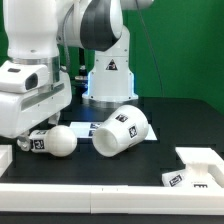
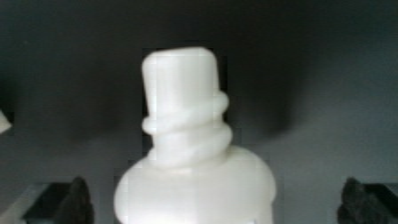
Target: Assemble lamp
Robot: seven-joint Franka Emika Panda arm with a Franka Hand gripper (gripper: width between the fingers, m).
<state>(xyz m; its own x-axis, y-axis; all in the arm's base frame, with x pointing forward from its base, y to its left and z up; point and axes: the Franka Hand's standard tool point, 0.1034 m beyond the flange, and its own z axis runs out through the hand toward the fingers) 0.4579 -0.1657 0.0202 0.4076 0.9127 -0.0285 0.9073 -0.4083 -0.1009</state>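
Observation:
The white bulb (image 1: 62,141) lies on its side on the black table at the exterior view's left. In the wrist view its round head (image 2: 192,190) sits between my fingers and its threaded stem points away. My gripper (image 1: 42,132) (image 2: 210,200) is low over the bulb and open. The dark fingers (image 2: 54,200) stand apart from the head on either side, with a gap on each. The tapered shade (image 1: 122,130) lies tipped on its side in the middle, just right of the bulb. The tagged base (image 1: 195,168) sits at the front right.
The marker board (image 1: 84,125) lies flat behind and under the shade. The large white robot pedestal (image 1: 110,72) with a triangle logo stands at the back. A white rail (image 1: 80,190) runs along the table's front edge.

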